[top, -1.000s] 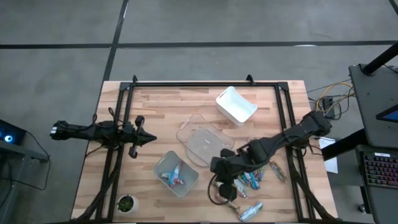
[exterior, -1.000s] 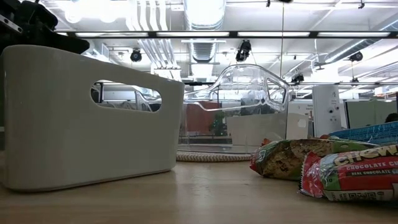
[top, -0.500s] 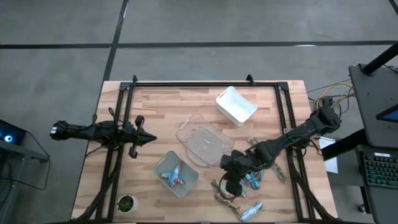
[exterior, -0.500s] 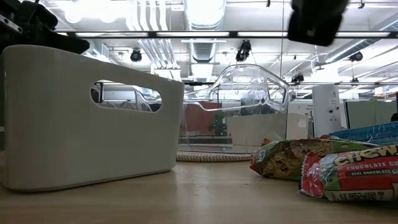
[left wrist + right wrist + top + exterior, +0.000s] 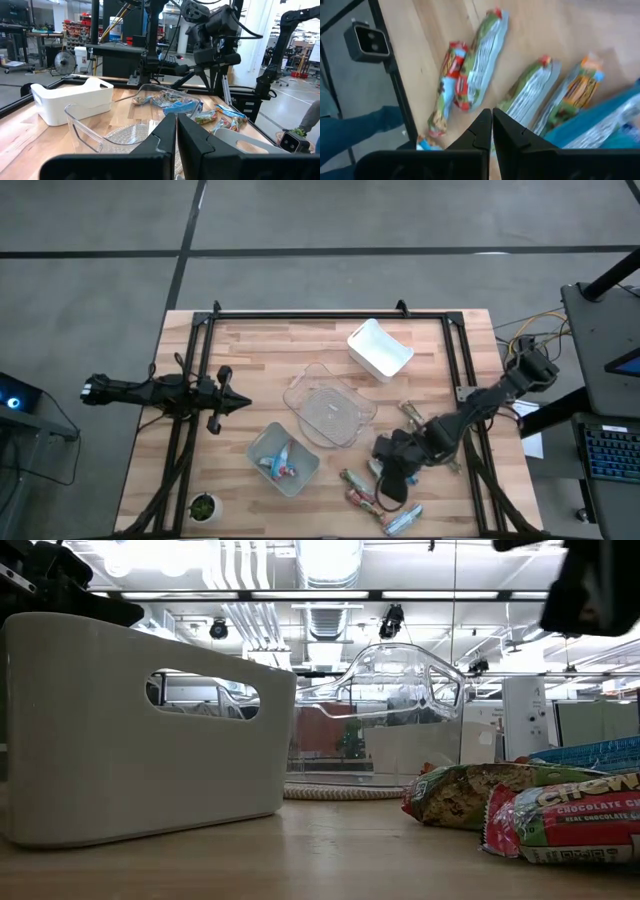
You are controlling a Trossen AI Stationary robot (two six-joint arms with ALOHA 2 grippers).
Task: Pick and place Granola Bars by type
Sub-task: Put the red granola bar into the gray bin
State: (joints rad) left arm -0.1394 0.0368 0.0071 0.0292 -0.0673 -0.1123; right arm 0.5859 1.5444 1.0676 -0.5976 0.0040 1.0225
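While we are watching from above:
Right gripper (image 5: 390,492): hovering closed and empty over loose granola bars (image 5: 362,488) at the table's front right.
Left gripper (image 5: 240,403): waiting closed, left side.
Grey bin (image 5: 262,443): holding sorted bars.

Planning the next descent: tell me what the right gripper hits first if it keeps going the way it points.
Probably the loose granola bars on the table: the shut right gripper points down at them. Which bar comes first is unclear.

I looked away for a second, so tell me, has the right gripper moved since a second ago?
Yes. In the high view the right gripper, shut and empty, has pulled away from the clear bin toward the table's right edge, over the loose granola bars.
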